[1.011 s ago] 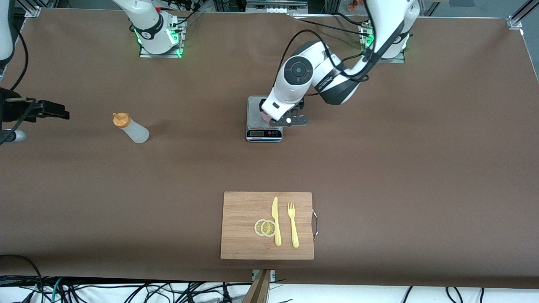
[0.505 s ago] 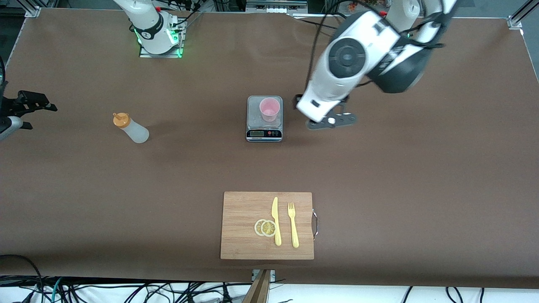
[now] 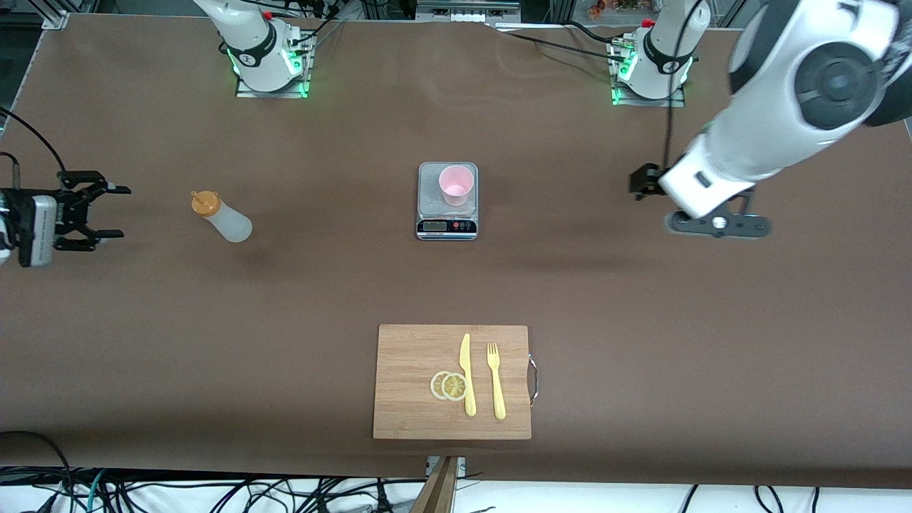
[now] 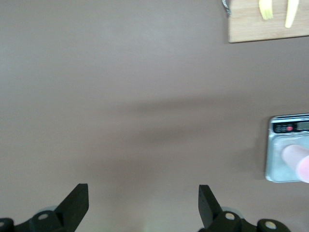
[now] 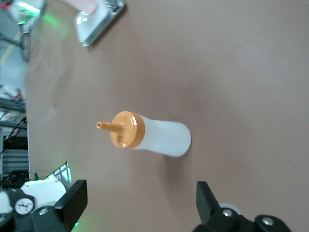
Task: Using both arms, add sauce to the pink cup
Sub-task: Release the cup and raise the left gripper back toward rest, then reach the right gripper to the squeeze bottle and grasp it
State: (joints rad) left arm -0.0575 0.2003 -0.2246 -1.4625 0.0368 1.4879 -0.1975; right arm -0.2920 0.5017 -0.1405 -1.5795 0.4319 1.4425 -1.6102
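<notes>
Sauce (image 3: 221, 216) untouched so far, as I read it: the bottle stands upright on the worktop (image 3: 641, 342) toward the right arm's end, capped, with nothing gripping it. My right tool (image 3: 96, 211) hangs just beside it at that edge of the worktop, fingers spread wide and empty, and its wrist view frames the bottle squarely between them. I'd say the grasp, the carry and the squeeze are all left to do.

At the middle, the cup (image 3: 456, 184) sits upright on the scale (image 3: 447, 201), well apart from the bottle. I see no sauce in it. Nearer the front camera lies a board (image 3: 406, 385) with a knife (image 3: 467, 374), a fork (image 3: 495, 380) and two lemon slices (image 3: 449, 385); none of that matters for this job.

My left tool (image 3: 719, 225) is up over bare worktop toward the left arm's end, open and holding nothing, well apart from the cup.

The bottle is translucent whitish plastic with an orange nozzle cap, likely soft enough to give under the fingers. The cup is pale pink, slightly tapered, no handle, light enough that I judge it could tip if nudged
</notes>
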